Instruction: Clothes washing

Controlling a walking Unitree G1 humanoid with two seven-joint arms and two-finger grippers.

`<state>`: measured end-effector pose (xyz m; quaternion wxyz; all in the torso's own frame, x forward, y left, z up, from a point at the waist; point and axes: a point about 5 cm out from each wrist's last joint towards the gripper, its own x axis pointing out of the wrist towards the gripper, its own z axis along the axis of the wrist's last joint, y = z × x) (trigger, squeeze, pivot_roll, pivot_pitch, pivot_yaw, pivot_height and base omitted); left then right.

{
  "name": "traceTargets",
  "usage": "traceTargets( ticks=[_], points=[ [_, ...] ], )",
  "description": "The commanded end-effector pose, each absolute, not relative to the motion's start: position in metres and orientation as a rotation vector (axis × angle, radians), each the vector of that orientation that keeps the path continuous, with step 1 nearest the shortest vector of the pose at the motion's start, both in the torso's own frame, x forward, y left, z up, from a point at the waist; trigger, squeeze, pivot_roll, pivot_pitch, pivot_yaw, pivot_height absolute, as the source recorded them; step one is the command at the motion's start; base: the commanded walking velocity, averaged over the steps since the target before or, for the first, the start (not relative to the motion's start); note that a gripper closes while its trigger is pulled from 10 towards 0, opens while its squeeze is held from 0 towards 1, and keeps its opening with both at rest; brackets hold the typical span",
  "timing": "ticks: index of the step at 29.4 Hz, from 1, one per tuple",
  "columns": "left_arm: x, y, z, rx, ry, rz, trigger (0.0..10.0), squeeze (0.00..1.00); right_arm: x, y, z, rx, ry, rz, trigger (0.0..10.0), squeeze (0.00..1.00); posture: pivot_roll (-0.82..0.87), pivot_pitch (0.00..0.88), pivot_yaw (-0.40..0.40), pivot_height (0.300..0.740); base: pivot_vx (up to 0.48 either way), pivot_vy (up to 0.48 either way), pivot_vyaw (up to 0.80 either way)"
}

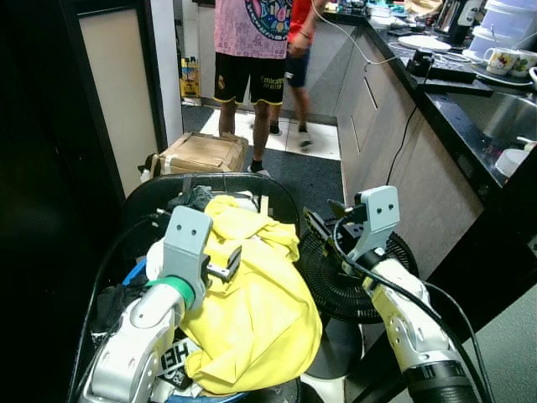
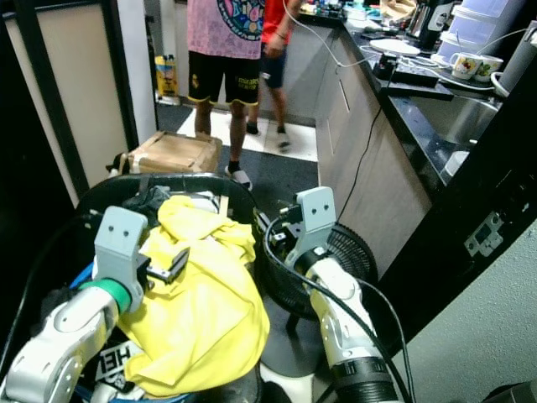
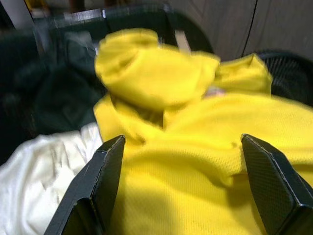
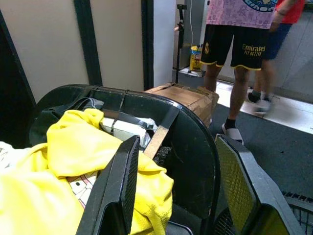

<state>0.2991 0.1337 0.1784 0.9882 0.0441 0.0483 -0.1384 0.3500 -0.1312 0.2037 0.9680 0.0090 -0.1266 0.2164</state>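
Your black plastic laundry basket [image 1: 277, 197] is full, crumpled yellow mesh shirt [image 1: 260, 311] on top, so nothing's washed yet. Left gripper [image 3: 188, 183] hovers spread over the shirt; right gripper [image 4: 181, 191] spread beside the rim, both empty.

My right gripper [image 4: 171, 188] hangs spread beside the black laundry basket [image 4: 193, 142]; yellow garment [image 4: 63, 166] lower left, a person's legs [image 4: 234, 73] upper right.

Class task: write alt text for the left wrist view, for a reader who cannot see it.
A crumpled yellow garment lies on a laundry pile, framed by the two spread black fingers of the left end effector hovering open just above it. White cloth lies beside it, with the dark basket rim blurred beyond.
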Motion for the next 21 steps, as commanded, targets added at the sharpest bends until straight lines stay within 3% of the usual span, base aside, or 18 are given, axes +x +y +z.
traceTargets(
  ticks=[1, 15, 16, 17, 18, 20, 21],
  points=[
    [0.297, 0.133, 0.168, 0.072, 0.156, -0.291, 10.0, 0.00, 0.348, -0.131, 0.201, 0.013, -0.246, 0.435, 10.0, 0.00, -0.04, 0.083, -0.041, 0.740, 0.000, 0.000, 0.00],
    [0.294, 0.139, 0.154, 0.099, 0.278, -0.282, 10.0, 0.00, 0.346, -0.130, 0.201, 0.013, -0.252, 0.433, 10.0, 0.00, -0.03, 0.069, -0.036, 0.740, 0.000, 0.000, 0.00],
    [0.293, 0.140, 0.152, 0.108, 0.288, -0.283, 7.5, 0.00, 0.347, -0.129, 0.201, 0.014, -0.252, 0.435, 10.0, 0.00, -0.03, 0.067, -0.034, 0.740, 0.000, 0.000, 0.00],
    [0.293, 0.140, 0.151, 0.113, 0.294, -0.283, 7.5, 0.00, 0.347, -0.129, 0.201, 0.014, -0.253, 0.435, 10.0, 0.00, -0.03, 0.067, -0.034, 0.740, 0.000, 0.000, 0.00],
    [0.292, 0.140, 0.151, 0.112, 0.297, -0.283, 3.8, 0.00, 0.347, -0.129, 0.202, 0.014, -0.254, 0.436, 10.0, 0.00, -0.03, 0.064, -0.032, 0.740, 0.000, 0.000, 0.00],
    [0.292, 0.140, 0.151, 0.111, 0.298, -0.282, 3.8, 0.00, 0.347, -0.129, 0.202, 0.013, -0.255, 0.436, 10.0, 0.00, -0.03, 0.064, -0.032, 0.740, 0.000, 0.000, 0.00],
    [0.292, 0.140, 0.151, 0.110, 0.298, -0.283, 0.0, 0.00, 0.347, -0.129, 0.202, 0.013, -0.255, 0.436, 10.0, 0.00, -0.03, 0.061, -0.031, 0.740, 0.000, 0.000, 0.00]
  ],
)
